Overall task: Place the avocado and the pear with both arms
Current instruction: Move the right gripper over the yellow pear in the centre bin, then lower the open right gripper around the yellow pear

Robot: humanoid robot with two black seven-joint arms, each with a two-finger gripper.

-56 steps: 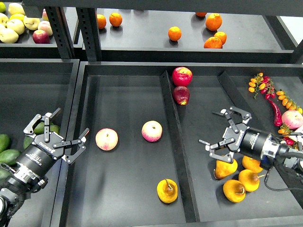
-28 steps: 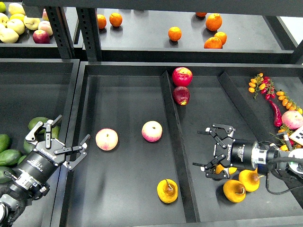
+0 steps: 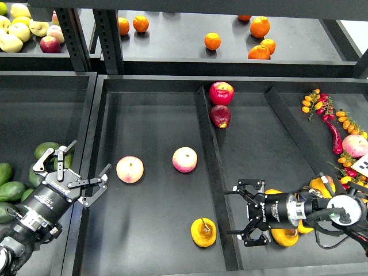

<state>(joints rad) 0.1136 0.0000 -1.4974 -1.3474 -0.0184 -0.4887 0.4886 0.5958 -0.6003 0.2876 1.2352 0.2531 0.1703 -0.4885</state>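
Observation:
Several dark green avocados [image 3: 45, 150] lie in the left bin, beside and under my left arm. My left gripper [image 3: 75, 172] is open and empty, over the wall between that bin and the middle tray. One golden pear [image 3: 203, 232] lies in the middle tray near the front, close to the divider. More pears [image 3: 286, 236] lie in the right compartment, partly hidden under my right arm. My right gripper [image 3: 240, 213] is open and empty, low over the right compartment just right of the divider, pointing left toward the pear in the tray.
Two pink-cream peaches [image 3: 130, 169] [image 3: 184, 159] lie in the middle tray [image 3: 155, 115]. Two red apples [image 3: 221, 92] sit at the top of the divider [image 3: 210, 155]. Oranges [image 3: 212, 41] lie on the upper shelf. Chillies and small tomatoes [image 3: 330, 118] lie at far right.
My right gripper has moved down and to the left, from above the pears to the divider's edge. My left gripper has barely shifted.

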